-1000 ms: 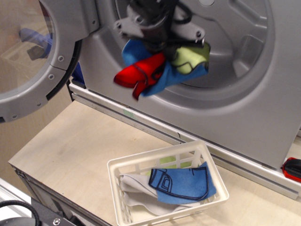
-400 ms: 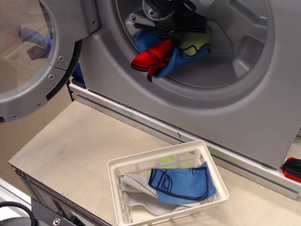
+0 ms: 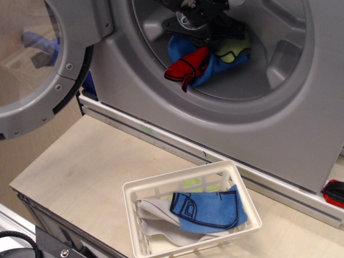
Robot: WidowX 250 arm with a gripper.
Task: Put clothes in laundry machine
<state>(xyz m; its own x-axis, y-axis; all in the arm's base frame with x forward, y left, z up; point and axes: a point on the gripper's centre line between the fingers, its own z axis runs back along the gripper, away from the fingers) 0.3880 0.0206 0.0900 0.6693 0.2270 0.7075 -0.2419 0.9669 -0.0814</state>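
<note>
In the single view, the laundry machine (image 3: pixel 161 102) is seen as a silver-grey front filling the upper part of the frame, with its round door (image 3: pixel 32 64) swung open to the left. The gripper (image 3: pixel 201 24) is seen reaching into the round drum opening, dark and partly cut off by the top edge. A bunch of clothes is seen hanging directly beneath it inside the drum: a red piece (image 3: pixel 188 65) in front at the left, a blue piece (image 3: pixel 212 67) behind it, and a lime green piece (image 3: pixel 234 49) to the right. The bunch appears to be gathered up against the gripper, but how far apart the jaws stand cannot be told, since the fingers are lost among the dark parts and the cloth. Below the machine, a white slatted basket (image 3: pixel 141 191) is seen resting on a light wooden tabletop (image 3: pixel 80 166). A second blue piece (image 3: pixel 212 209) with black stitching is laid in the basket on top of a pale grey piece (image 3: pixel 156 215). A red and black object (image 3: pixel 334 193) is seen at the right edge.
</note>
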